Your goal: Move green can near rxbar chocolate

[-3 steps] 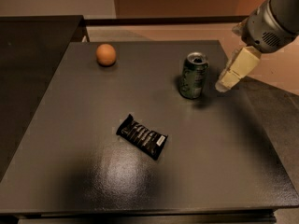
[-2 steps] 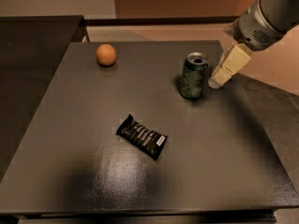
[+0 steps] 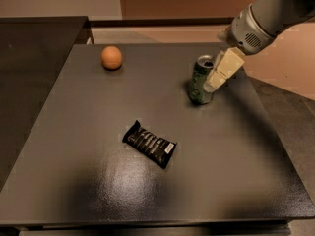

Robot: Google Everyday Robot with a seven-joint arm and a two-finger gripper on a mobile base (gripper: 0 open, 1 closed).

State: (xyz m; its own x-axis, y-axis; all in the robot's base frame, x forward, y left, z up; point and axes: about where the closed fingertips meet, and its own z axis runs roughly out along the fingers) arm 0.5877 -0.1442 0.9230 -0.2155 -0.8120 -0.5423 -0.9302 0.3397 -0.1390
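Observation:
The green can [image 3: 200, 80] stands upright on the dark table [image 3: 88, 107], right of centre toward the back. The rxbar chocolate [image 3: 149, 144], a black wrapper with white lines, lies flat near the table's middle, in front of and to the left of the can. My gripper [image 3: 215, 79] comes in from the upper right on a grey arm [image 3: 266, 18]. Its pale finger [image 3: 223, 70] overlaps the can's right side at rim height.
An orange ball [image 3: 111, 57] sits at the back left of the table. A second dark surface [image 3: 34, 58] adjoins the table on the left. Tan floor lies beyond the table's back and right edges.
My gripper has moved left and slightly down, from a gap right of the green can to right against its right side. The can, bar and ball have not moved.

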